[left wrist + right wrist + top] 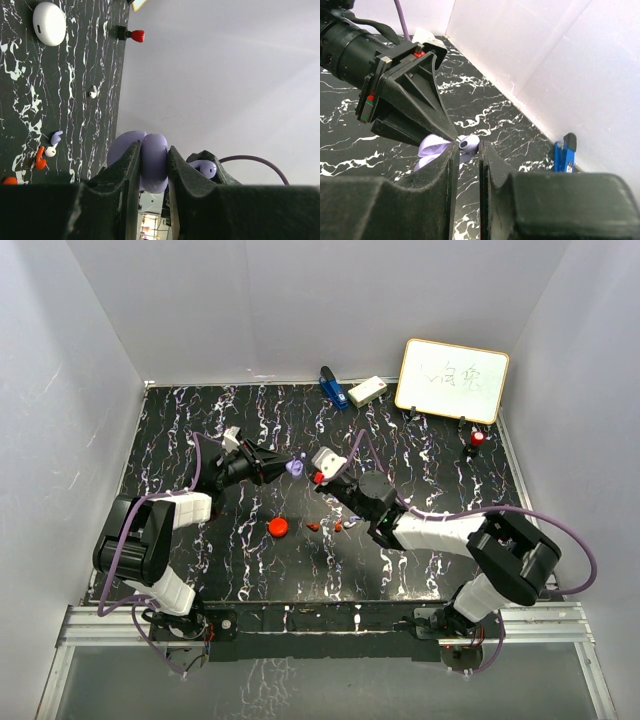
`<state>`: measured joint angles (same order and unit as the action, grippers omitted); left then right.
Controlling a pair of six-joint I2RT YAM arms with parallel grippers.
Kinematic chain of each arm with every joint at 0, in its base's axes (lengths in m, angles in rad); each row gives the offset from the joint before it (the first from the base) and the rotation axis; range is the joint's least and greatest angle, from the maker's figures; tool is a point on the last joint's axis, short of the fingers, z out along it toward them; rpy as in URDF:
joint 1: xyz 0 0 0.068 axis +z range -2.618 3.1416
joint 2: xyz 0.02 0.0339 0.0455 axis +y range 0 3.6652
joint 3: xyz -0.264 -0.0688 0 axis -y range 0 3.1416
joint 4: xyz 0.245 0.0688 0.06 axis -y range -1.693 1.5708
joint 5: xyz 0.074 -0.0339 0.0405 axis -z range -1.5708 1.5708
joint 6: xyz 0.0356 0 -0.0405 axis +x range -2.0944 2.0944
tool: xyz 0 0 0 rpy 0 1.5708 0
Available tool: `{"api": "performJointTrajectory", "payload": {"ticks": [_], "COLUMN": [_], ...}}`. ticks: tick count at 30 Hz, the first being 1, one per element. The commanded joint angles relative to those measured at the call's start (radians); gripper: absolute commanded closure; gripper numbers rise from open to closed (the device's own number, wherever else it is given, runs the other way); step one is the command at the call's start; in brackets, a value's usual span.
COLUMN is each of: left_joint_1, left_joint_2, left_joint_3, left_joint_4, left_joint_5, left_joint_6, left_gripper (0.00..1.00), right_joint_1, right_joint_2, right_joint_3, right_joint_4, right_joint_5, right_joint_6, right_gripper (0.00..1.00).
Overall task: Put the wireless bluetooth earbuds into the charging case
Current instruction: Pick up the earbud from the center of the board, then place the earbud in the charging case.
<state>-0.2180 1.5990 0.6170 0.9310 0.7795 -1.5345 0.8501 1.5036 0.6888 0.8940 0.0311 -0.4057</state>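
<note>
My left gripper is shut on the open purple charging case and holds it above the table; in the left wrist view the case sits clamped between the fingers. My right gripper is shut on a purple earbud and holds it right at the case. That earbud also shows in the left wrist view. On the table lie another purple earbud, a white earbud, a red earbud and a further white one.
A red round case lies on the black marble table with small red earbuds beside it. A white case and a blue object lie at the back. A whiteboard and a red-capped marker stand at the back right.
</note>
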Motion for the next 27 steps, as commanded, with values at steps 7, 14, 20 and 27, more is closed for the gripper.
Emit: {"api": "performJointTrajectory", "payload": {"ticks": [7, 14, 20, 27], "left_joint_1": [-0.006, -0.005, -0.006, -0.005], "left_joint_2": [-0.001, 0.011, 0.017, 0.020], "left_joint_3": [0.053, 0.057, 0.059, 0.054], "left_joint_4": [-0.048, -0.038, -0.029, -0.015], "left_joint_5": [0.058, 0.058, 0.060, 0.058], "left_joint_6": [-0.013, -0.022, -0.027, -0.036], "left_gripper": [1.00, 1.00, 1.00, 1.00], "right_joint_1": [0.003, 0.001, 0.001, 0.000], "right_joint_2": [0.061, 0.077, 0.083, 0.088], "right_joint_3": [0.007, 0.016, 0.018, 0.025], "right_joint_4": [0.172, 0.173, 0.171, 0.160], "right_joint_5": [-0.080, -0.088, -0.092, -0.094], "right_joint_6": [-0.174, -0.195, -0.196, -0.195], "right_gripper": [1.00, 1.00, 1.00, 1.00]}}
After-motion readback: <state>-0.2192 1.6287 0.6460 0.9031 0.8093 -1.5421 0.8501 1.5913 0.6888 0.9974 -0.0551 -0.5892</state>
